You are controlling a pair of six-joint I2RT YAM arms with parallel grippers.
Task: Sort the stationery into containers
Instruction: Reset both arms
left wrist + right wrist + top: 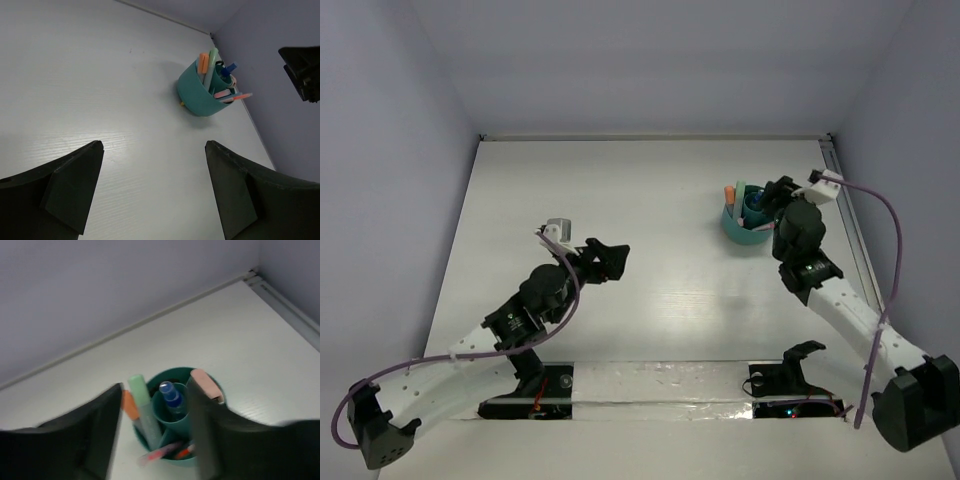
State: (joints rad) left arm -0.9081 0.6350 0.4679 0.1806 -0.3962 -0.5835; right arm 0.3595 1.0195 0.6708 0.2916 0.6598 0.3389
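Overhead view: teal cup [740,233] stood upright in the upper right of the frame, near the right edge of the table [620,180]. Contents seen: orange marker [203,62], green marker [213,56], blue-capped bottle [170,392] in the centre compartment, pink eraser [204,382] by the rim.

Right gripper [155,390] hung over the cup, jaws half open, nothing clamped. Could not tell whether a finger touched the eraser.

Left gripper [154,147] sat left of centre, well apart from the cup, jaws wide, empty.
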